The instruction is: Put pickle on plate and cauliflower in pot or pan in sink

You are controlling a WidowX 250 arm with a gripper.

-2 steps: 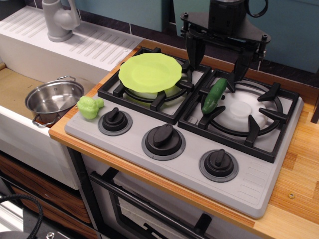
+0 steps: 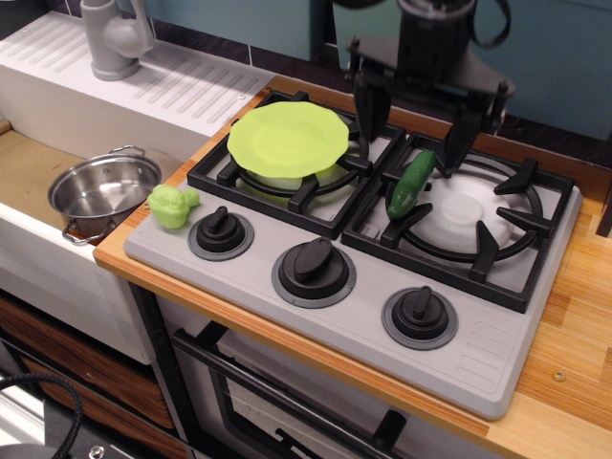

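Toy stove top point(image 2: 478, 349) on wood counter: gripper point(image 2: 414, 139) spread wide above pickle point(image 2: 411, 183) lying on right burner grate point(image 2: 469, 229), plate point(image 2: 287, 139) on left burner, cauliflower point(image 2: 171, 205) at stove's left edge, pot point(image 2: 103, 190) in sink point(image 2: 29, 172).

I see the end effector point(image 2: 413, 129) above the back of the right burner, fingers point(image 2: 369, 107) spread wide, nothing between them. Pickle point(image 2: 411, 184) lies tilted on the right burner grate, just below the fingertips; contact can't be confirmed. Plate point(image 2: 288, 140) sits on the left burner grate, bare. Cauliflower point(image 2: 172, 205) rests on the stove's front-left corner, beside the left knob point(image 2: 220, 232). Pot point(image 2: 104, 189) stands upright in the sink point(image 2: 29, 172), hollow, near the stove edge. Faucet point(image 2: 113, 36) is at the back on the ribbed drainboard. Wooden surface point(image 2: 574, 325) frames the stove on the right.
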